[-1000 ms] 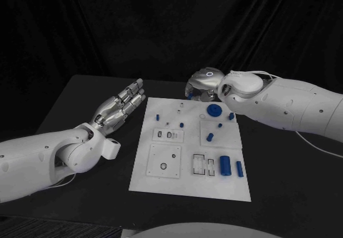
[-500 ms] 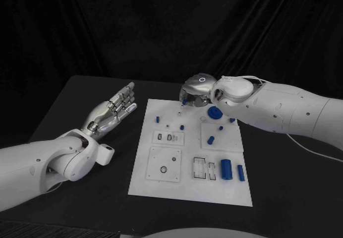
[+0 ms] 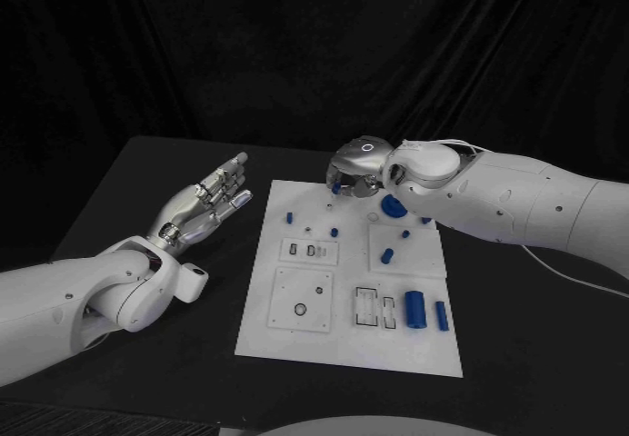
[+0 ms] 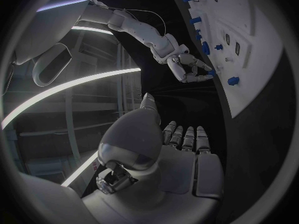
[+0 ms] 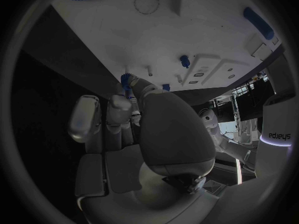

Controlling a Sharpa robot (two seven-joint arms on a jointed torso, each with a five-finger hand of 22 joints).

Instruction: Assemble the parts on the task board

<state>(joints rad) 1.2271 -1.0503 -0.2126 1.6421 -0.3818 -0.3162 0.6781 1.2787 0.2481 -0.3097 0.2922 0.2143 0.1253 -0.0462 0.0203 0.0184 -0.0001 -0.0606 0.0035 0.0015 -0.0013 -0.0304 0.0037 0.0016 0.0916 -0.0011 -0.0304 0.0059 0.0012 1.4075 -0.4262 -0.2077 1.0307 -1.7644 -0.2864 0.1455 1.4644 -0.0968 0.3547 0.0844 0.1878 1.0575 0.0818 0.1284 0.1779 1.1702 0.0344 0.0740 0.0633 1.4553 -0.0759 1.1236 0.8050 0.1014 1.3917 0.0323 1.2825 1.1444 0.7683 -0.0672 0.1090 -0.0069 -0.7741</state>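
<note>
The white task board [image 3: 344,341] lies in the middle of the black table. On it are a blue gear [image 3: 392,205], a blue cylinder [image 3: 413,305], a blue peg [image 3: 439,313] and several smaller blue parts. My right hand [image 3: 358,171] hovers over the board's far edge and pinches a small blue part [image 3: 338,187] at its fingertips; the right wrist view shows that part [image 5: 128,79] just above the board [image 5: 118,30]. My left hand [image 3: 207,197] hangs left of the board, fingers straight and apart, holding nothing.
Bare black tabletop [image 3: 524,300] runs along both sides of the board. A dark curtain closes off the back. In the left wrist view, the right hand [image 4: 187,67] reaches over the board [image 4: 252,59] beyond my left hand [image 4: 168,154].
My right hand has shifted left along the board's far edge and dipped slightly. My left hand has drawn back a little to the left, away from the board.
</note>
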